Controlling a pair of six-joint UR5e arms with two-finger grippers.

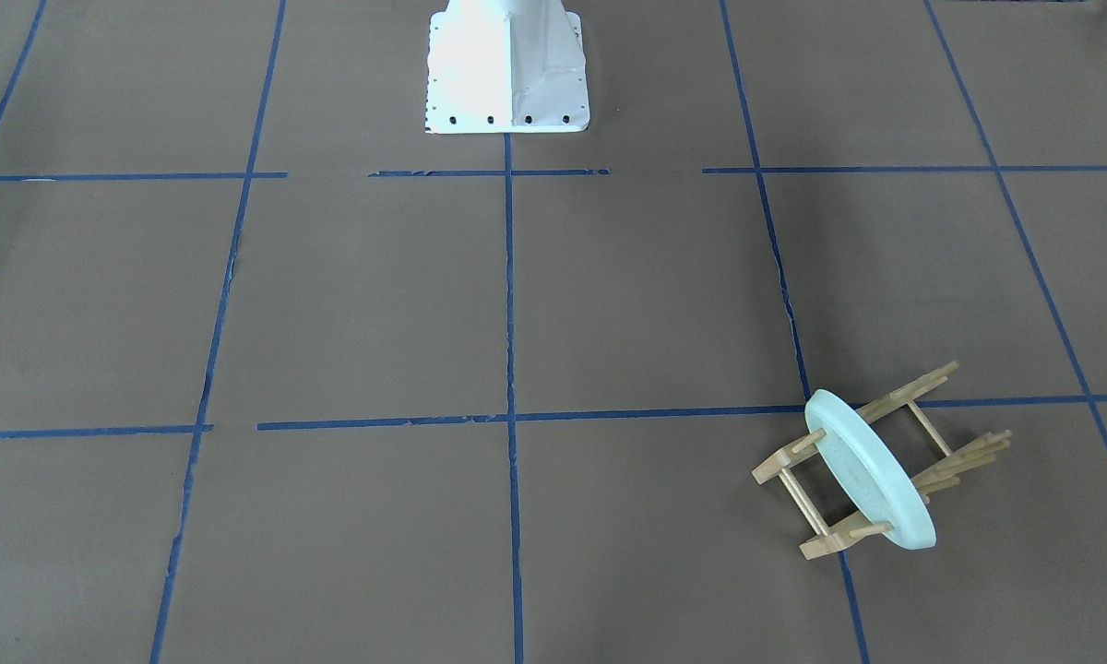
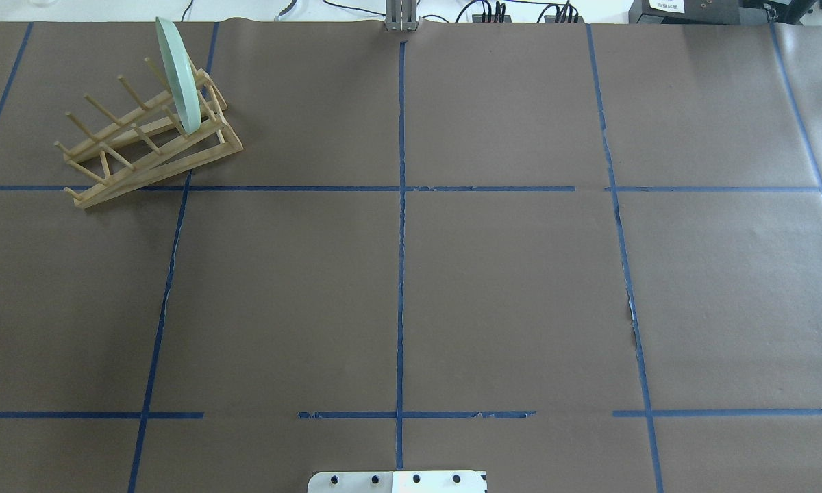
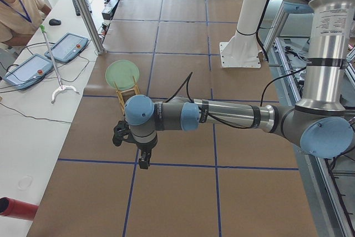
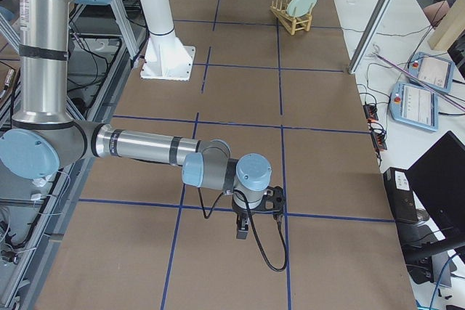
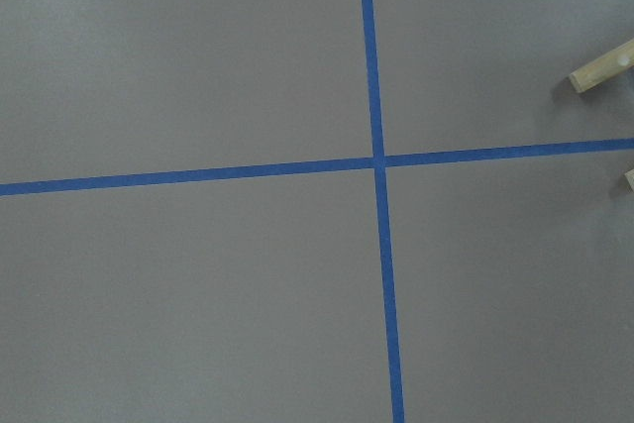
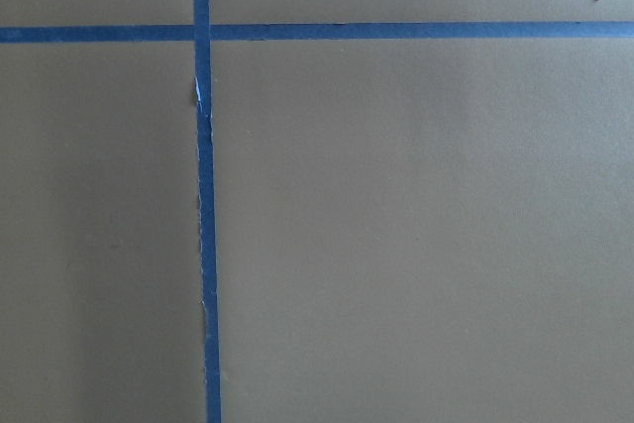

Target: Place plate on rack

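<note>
At the far left corner of the table [image 2: 452,274], the one plate [image 2: 178,75] stood on edge between the pegs of the one rack [image 2: 144,157], so the placing looked done, and I judged the next move called only for holding both arms clear. Of the two grippers, the left gripper [image 3: 143,161] hung near the rack and the right gripper [image 4: 242,230] well apart. Neither held the plate, and whether their jaws were parted or closed I could not tell.

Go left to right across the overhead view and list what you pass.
Wooden rack, with the plate standing near its right end → white robot base at the bottom edge → black box at the top edge.
</note>
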